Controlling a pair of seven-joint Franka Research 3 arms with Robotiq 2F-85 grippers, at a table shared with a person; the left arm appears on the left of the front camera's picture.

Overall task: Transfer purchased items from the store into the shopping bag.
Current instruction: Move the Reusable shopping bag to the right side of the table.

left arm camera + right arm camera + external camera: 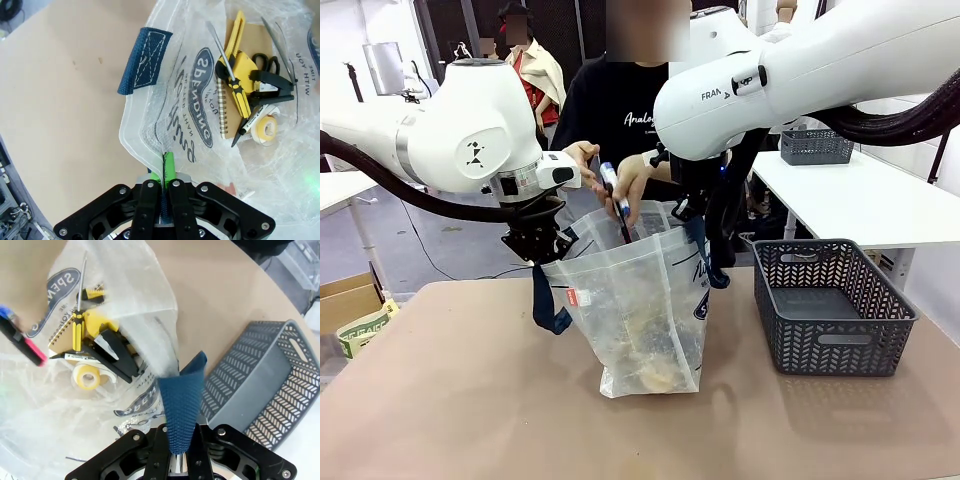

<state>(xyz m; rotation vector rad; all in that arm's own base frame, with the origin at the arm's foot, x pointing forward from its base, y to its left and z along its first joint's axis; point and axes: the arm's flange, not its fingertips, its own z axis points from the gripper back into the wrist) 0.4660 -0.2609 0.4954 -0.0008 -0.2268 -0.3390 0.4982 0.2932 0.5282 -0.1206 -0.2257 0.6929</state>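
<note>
- The shopping bag [640,300] is sitting mid-frame on the table [450,400]. It's thin, floppy plastic, so the rim and straps are looking like the sane grab spots.
- The left claw [165,175] is pinching the rim tight, and the right claw [180,437] is squeezing closed around a navy strap [182,395].
- Lying inside: screwdriver [232,75], notebook [231,117], tape roll [265,127], stapler [272,85]. All light, rigid stuff.
- A person's hand [635,180] is lowering a marker [608,180] in.
- The basket [830,300], right of frame, is looking empty.

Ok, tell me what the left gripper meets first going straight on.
The printed wall of the shopping bag, whose rim the left gripper clamps; beyond that probably the table, depth unclear.
</note>
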